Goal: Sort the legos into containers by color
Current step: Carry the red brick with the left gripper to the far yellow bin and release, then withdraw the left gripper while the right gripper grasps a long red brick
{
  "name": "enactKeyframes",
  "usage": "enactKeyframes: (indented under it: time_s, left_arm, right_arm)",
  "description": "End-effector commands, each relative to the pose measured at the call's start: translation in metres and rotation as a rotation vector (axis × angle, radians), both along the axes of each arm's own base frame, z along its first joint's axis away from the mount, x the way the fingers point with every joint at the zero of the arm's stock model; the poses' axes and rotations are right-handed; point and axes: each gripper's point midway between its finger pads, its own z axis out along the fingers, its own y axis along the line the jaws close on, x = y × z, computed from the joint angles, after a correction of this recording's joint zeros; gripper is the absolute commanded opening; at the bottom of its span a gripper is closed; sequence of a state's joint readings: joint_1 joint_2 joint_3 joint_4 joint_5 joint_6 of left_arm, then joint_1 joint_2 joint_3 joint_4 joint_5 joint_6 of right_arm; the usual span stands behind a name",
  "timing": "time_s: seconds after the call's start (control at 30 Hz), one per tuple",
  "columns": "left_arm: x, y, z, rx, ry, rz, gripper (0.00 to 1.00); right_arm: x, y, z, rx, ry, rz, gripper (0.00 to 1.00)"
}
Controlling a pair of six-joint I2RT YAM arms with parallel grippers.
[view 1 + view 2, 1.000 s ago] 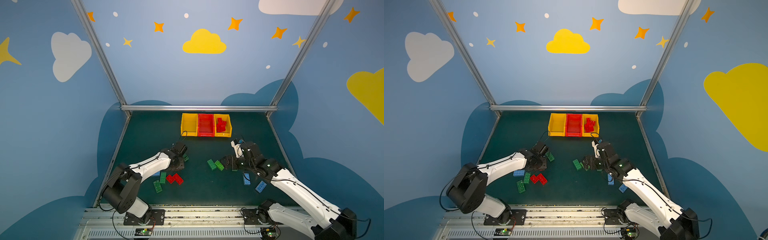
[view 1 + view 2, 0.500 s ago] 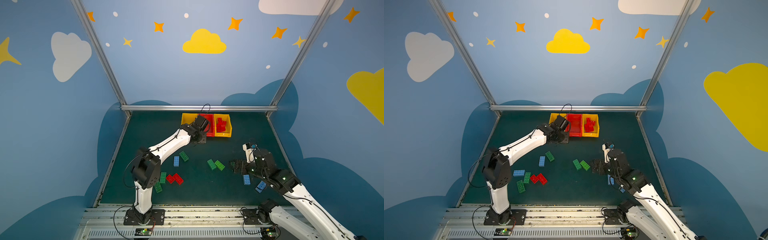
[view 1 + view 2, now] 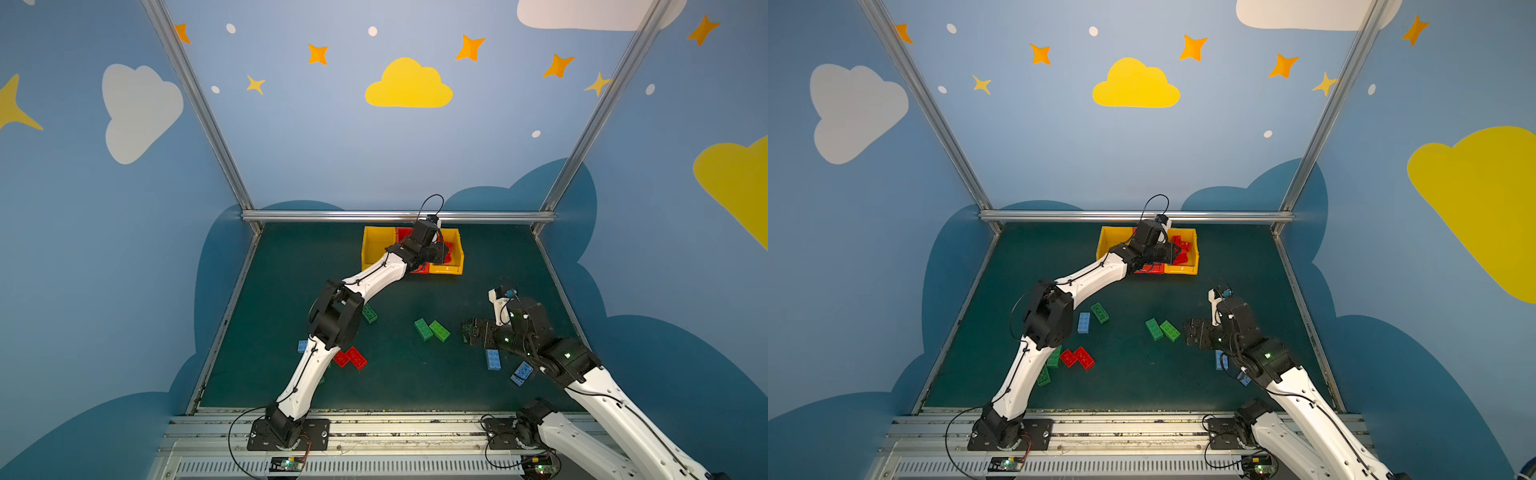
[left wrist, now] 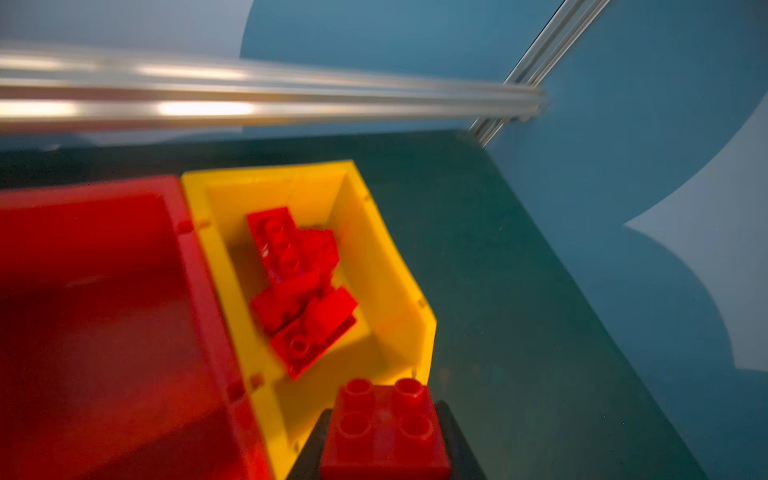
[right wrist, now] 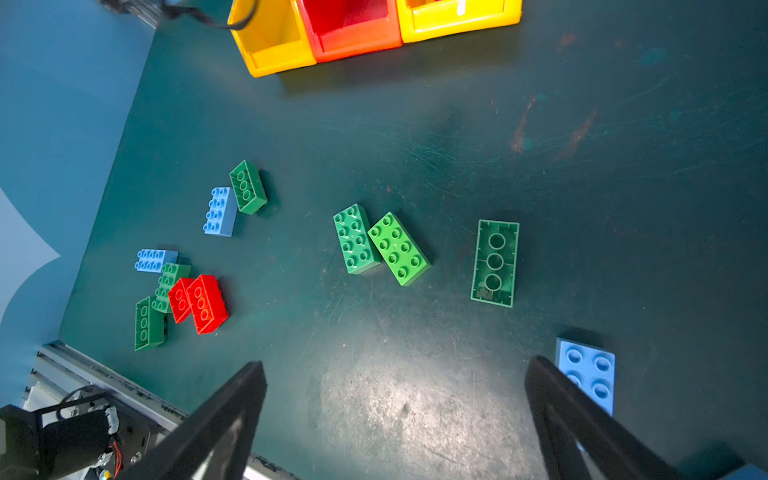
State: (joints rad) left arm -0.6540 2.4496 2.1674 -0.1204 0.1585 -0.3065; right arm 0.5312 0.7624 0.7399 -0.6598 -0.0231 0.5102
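Currently a small red brick (image 4: pixel 384 432) (four studs are seen on top) is clamped in the left gripper (image 3: pixel 444 251), just over the near rim of a yellow bin (image 4: pixel 386 266), where other red bricks (image 4: pixel 299 286) are piled ahead of it. The right gripper (image 5: pixel 395 415) is held wide open and empty above the mat (image 5: pixel 415 124); an overturned green brick (image 5: pixel 494 263) lies ahead of it, and a light blue brick (image 5: pixel 590 370) just beside it.

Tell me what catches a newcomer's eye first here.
The left gripper is shut on a red brick over the right-hand yellow bin, which already holds a heap of red bricks. Nearer the arm bases, loose bricks, green, blue and red, lie scattered on the mat. The right gripper hangs open above a bare patch, beside a blue brick.
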Motion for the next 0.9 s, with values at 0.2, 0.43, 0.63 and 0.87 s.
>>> enactKeyframes:
  time_s: [0.2,0.43,0.63,0.87]
  left_arm:
    - [0.057,-0.030,0.021,-0.161,-0.190,0.018,0.28]
    - [0.075,-0.020,0.016,-0.185,-0.216,0.047,0.51]
    - [0.076,-0.015,0.031,-0.190,-0.228,0.053,0.71]
    - [0.041,-0.002,0.073,-0.210,-0.206,0.035,0.95]
  right_arm:
    - [0.000,-0.013,-0.003,-0.017,0.027,-0.056,0.95]
    - [0.003,-0.016,-0.004,-0.009,0.036,-0.075,0.96]
    - [0.006,-0.013,0.001,0.005,0.041,-0.070,0.96]
    - [0.005,-0.010,0.009,0.018,0.016,-0.043,0.95]
